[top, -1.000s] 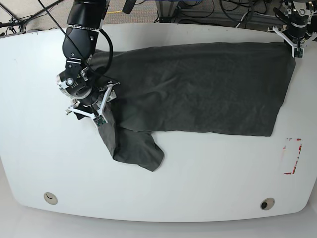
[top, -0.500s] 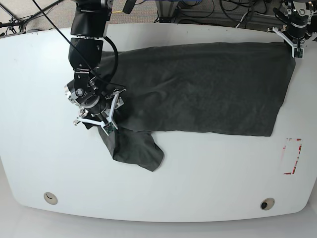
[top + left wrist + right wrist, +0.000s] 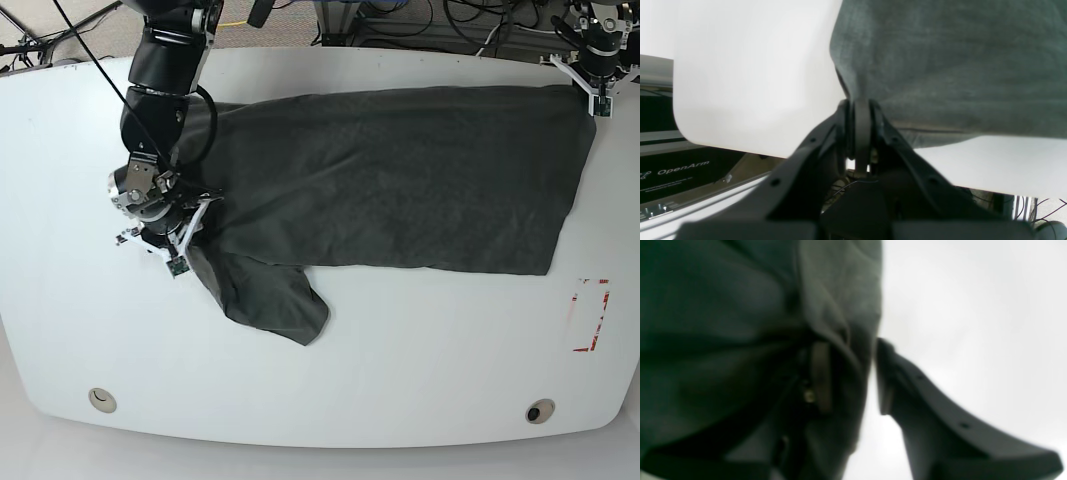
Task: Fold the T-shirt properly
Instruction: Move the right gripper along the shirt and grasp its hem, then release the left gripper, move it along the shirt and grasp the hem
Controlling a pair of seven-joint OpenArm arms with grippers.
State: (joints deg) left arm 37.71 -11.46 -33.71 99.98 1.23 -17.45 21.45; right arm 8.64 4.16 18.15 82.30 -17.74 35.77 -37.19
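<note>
**Both arms at opposite ends of the grey shirt**

You have the large white table (image 3: 420, 370) with rounded corners filling the base view. Across its upper half lies the plain dark charcoal-grey cloth T-shirt (image 3: 400, 180), spread wide from the left of centre to the upper right corner, with one bunched flap hanging down toward the lower left of the cloth.

Your right arm comes in from the top left of the base view and its right gripper (image 3: 165, 235) sits at the shirt's left edge. In the right wrist view a ridge of cloth (image 3: 840, 340) lies between the two fingers, which stand a little apart; one finger is half buried in the fabric, the other (image 3: 887, 373) is over bare table. You cannot tell from the blur whether the cloth is truly pinched.

Your left gripper (image 3: 598, 85) is at the upper right corner of the base view. In the left wrist view its fingers are pressed together on the shirt's corner (image 3: 858, 110), right at the table's edge.

A small red mark (image 3: 592, 315) sits near the table's right edge.
</note>
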